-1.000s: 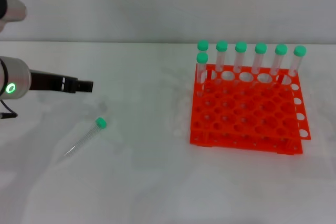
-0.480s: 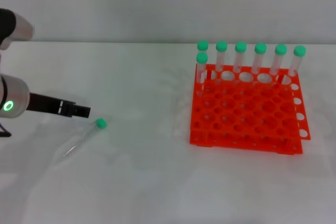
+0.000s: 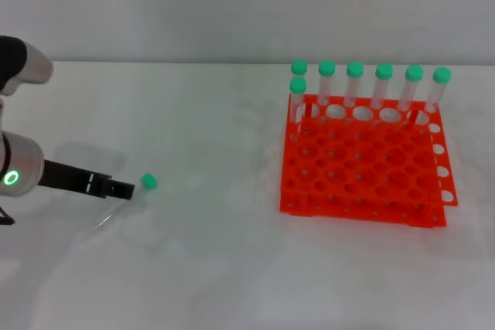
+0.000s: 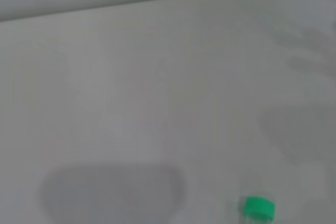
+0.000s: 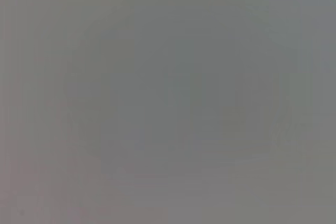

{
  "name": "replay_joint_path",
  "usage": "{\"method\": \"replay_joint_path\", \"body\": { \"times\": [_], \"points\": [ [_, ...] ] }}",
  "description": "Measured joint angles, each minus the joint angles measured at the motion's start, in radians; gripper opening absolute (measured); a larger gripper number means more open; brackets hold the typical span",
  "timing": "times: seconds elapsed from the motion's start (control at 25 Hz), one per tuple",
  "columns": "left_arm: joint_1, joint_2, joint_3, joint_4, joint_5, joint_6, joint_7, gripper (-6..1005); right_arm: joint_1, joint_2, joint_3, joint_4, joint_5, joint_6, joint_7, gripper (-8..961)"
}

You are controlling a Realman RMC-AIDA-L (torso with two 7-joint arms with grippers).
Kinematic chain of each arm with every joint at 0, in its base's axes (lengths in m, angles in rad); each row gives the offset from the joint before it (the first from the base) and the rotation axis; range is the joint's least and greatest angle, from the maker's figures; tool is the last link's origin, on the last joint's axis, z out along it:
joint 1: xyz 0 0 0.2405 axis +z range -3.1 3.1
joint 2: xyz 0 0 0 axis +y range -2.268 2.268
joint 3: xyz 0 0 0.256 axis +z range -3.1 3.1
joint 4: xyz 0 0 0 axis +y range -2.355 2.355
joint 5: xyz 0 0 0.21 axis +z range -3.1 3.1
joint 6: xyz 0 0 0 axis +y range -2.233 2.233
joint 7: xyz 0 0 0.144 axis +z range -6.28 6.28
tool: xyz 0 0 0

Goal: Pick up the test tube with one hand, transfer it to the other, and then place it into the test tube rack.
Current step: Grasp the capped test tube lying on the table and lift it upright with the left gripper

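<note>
The test tube (image 3: 148,182) lies flat on the white table at the left, green cap toward the rack, tapered tip toward me. My left gripper (image 3: 126,189), black on a white-and-silver arm with a green light, reaches low over the tube's middle and hides part of it. Whether it touches the tube I cannot tell. The tube's green cap also shows in the left wrist view (image 4: 258,208). The orange test tube rack (image 3: 363,168) stands at the right. My right gripper is out of view; its wrist view is plain grey.
Several green-capped tubes (image 3: 355,86) stand upright in the rack's back row, one more (image 3: 298,98) at its left corner. The white table (image 3: 216,253) stretches between the lying tube and the rack. A grey wall runs behind.
My left gripper has come down and toward me, from above and behind the tube to right over its middle. The tube and the rack have not moved.
</note>
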Motion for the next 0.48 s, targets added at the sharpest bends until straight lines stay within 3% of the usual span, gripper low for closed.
{"method": "replay_joint_path", "body": {
  "times": [0.48],
  "points": [
    [-0.002, 0.000, 0.000, -0.055, -0.004, 0.027, -0.008, 883, -0.002, 0.000, 0.000, 0.000, 0.000, 0.000, 0.000, 886]
  ]
}}
